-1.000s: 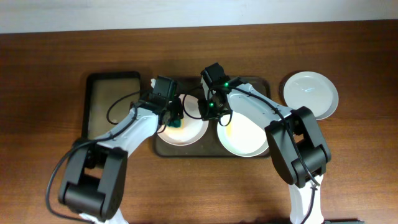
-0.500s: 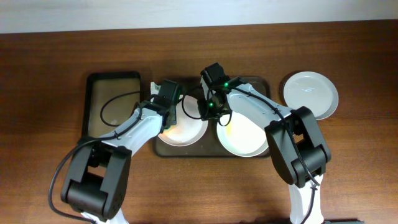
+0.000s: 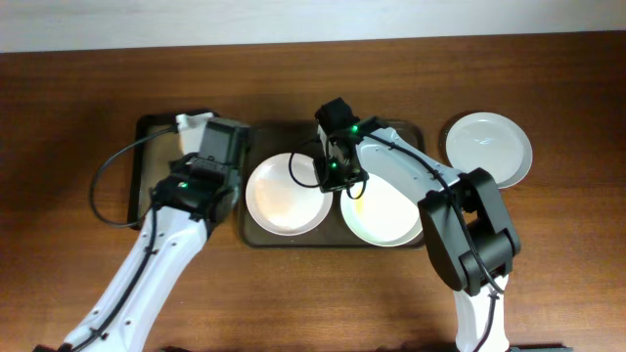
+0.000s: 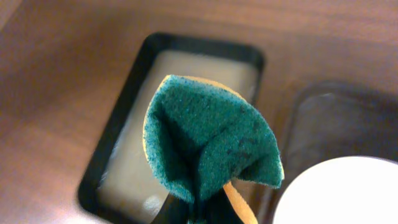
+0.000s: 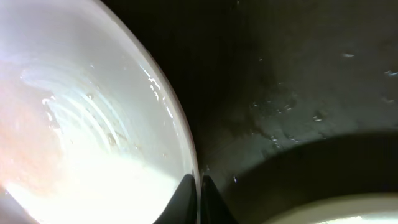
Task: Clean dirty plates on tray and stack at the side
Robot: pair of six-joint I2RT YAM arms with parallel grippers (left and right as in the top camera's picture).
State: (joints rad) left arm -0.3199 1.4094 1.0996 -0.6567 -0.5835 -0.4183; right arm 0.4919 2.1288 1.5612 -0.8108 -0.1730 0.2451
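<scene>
Two white plates lie in the large dark tray [image 3: 411, 129]: the left plate [image 3: 284, 196] and the right plate [image 3: 383, 213]. A third plate [image 3: 489, 147] lies on the table to the right of the tray. My right gripper [image 3: 333, 176] is shut on the left plate's right rim; the right wrist view shows the rim [image 5: 186, 137] between the closed fingers [image 5: 199, 186]. My left gripper [image 3: 201, 147] is shut on a folded green-yellow sponge [image 4: 208, 143] and hangs over the small black tray [image 3: 156, 166].
The small black tray [image 4: 130, 93] holds a shallow pale liquid. The large tray's floor [image 5: 280, 81] is wet with droplets. Bare wooden table lies in front of both trays. A pale wall edge runs along the back.
My left gripper has lifted the sponge off the left plate and moved left, over the small black tray. The right gripper has stayed on the plate's rim.
</scene>
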